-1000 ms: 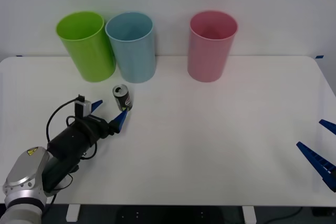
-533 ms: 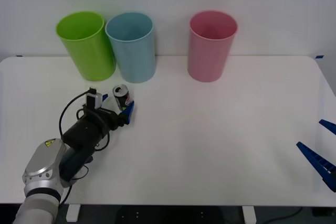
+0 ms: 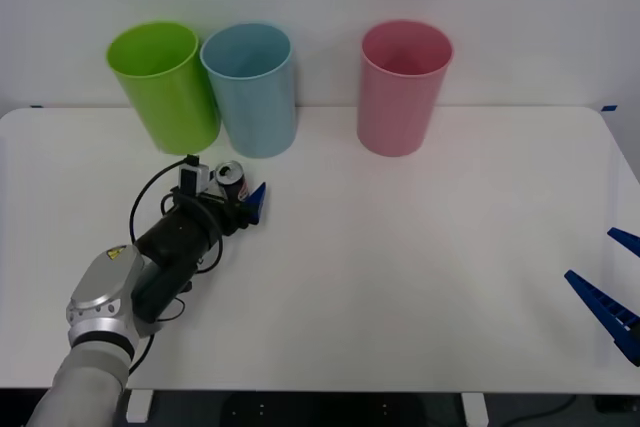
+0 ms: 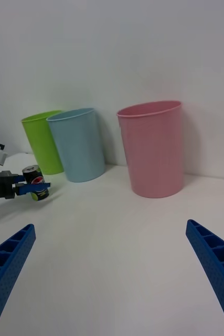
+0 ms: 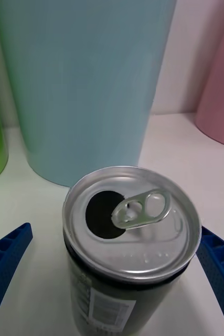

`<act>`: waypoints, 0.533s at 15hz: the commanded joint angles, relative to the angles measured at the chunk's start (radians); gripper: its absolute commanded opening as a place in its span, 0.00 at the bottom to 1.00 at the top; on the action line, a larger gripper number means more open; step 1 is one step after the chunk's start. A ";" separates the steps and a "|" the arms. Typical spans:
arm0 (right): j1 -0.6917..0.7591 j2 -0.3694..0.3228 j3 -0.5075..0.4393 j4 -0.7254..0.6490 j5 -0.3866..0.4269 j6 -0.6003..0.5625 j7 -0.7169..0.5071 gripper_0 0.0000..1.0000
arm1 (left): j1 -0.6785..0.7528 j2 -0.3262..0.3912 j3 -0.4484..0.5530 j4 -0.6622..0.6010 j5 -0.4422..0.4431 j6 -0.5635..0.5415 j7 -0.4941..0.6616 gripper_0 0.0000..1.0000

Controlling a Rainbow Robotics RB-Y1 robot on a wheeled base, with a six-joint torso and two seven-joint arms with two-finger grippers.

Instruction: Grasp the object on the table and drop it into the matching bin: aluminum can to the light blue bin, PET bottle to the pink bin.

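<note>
straddling the aluminum can (image 3: 231, 183), the left gripper (image 3: 236, 197) reaches low over the table (image 3: 420, 267) with its blue fingers spread wide, one on each side of the can. in the left wrist view the can (image 5: 130, 247) stands upright between the two fingers (image 5: 6, 257), with white tabletop showing on both sides, so the fingers are apart from it and have hold of nothing. the can's silver top faces up with the tab folded back and the mouth hole open.

seen from the right wrist, one blue finger (image 4: 34, 185) crosses in front of the can (image 4: 35, 182) at about the level of its red-blue logo. the can stands on the table just in front of the light blue bin (image 3: 252, 87), near its base. the lime green bin (image 3: 164, 85) stands touching or nearly touching the light blue one on the robot's left. the pink bin (image 3: 402, 85) stands well apart to the right, along the same back edge of the table.

the right gripper (image 3: 612, 282) hangs at the table's near right corner, far from the can, its fingers (image 4: 212, 268) wide open and empty.
</note>
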 commanded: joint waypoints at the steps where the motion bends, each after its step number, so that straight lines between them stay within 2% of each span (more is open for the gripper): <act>1: 0.000 0.000 0.000 0.000 0.000 0.000 0.000 1.00 | -0.001 -0.006 -0.004 0.000 -0.009 0.008 0.000 1.00; 6: 0.000 0.000 0.000 0.000 0.000 0.000 0.000 1.00 | -0.001 -0.006 -0.007 0.000 -0.009 0.006 -0.002 1.00; 7: 0.000 0.000 0.000 0.000 0.000 0.000 0.000 1.00 | -0.001 -0.004 -0.007 0.000 -0.009 0.006 -0.002 0.68; 8: 0.000 0.000 0.000 0.000 0.000 0.000 0.000 1.00 | -0.001 -0.004 -0.009 0.000 -0.009 0.006 -0.002 0.18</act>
